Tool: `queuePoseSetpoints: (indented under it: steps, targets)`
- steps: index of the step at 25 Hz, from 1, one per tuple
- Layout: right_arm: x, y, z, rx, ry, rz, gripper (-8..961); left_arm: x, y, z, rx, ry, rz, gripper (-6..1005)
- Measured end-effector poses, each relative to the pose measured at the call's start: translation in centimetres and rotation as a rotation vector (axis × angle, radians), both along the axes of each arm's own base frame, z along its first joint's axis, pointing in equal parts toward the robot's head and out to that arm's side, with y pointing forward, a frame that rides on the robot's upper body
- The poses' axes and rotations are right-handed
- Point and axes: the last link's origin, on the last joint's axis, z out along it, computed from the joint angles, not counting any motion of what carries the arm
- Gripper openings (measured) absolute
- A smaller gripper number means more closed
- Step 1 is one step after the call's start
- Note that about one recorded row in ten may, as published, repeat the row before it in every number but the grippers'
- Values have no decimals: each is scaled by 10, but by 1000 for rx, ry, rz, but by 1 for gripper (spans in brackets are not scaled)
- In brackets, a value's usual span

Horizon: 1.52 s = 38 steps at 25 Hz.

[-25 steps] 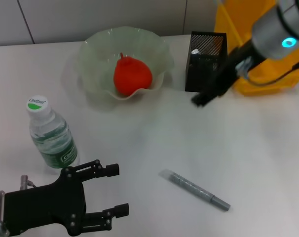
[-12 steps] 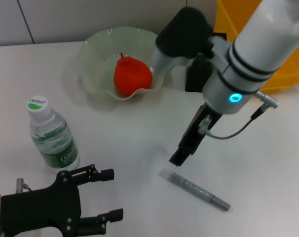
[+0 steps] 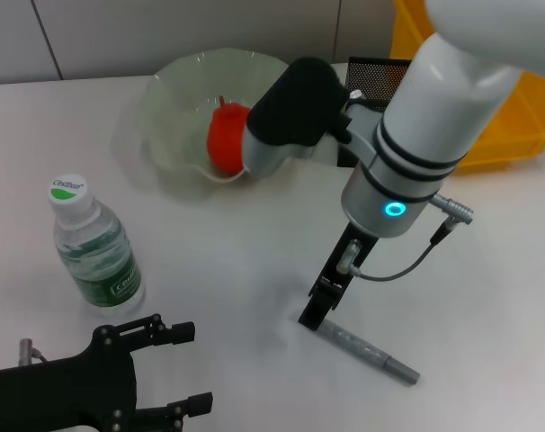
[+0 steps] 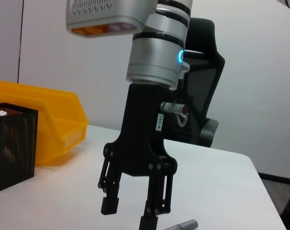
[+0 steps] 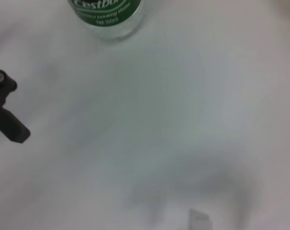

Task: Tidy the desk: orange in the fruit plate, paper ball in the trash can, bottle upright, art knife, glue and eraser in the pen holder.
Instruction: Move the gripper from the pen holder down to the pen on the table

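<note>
The right end effector (image 3: 314, 310) hangs low over the white surface (image 3: 488, 270), fingers pointing down and spread apart, holding nothing. Its tips stand just at the far end of the grey art knife (image 3: 367, 348), which lies flat and runs diagonally away from them. In the left wrist view the same right end effector (image 4: 130, 213) shows both black fingers parted, with the end of the art knife (image 4: 181, 225) on the surface just beside one fingertip.

The left end effector (image 3: 178, 369) sits at the near left edge of the surface, fingers open and empty, close to the bottle (image 3: 93, 247), which stands upright with its white cap on. The orange (image 3: 223, 139) rests in the fruit plate (image 3: 178, 90) at the back, partly hidden by the right arm. The black mesh pen holder (image 3: 380, 72) stands behind the arm, beside a yellow bin (image 3: 515, 117).
</note>
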Motion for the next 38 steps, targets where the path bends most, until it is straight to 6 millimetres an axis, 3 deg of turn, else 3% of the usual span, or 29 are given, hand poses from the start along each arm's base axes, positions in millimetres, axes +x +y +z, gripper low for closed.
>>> queuePoseSetpoints:
  steps: [19,30,36,38]
  targets:
    - [0,-13,-27,-33,-101,38,725,-3,-3,0,4,5,6,795]
    - [-1,-13,-30,-31,-100,38,618,-5,-6,-1,6,4,13,795]
    - [1,-14,-31,-33,-113,26,386,-5,-6,-1,7,3,13,795]
    - [2,-15,-31,-36,-113,22,376,-5,-6,-1,8,3,13,795]
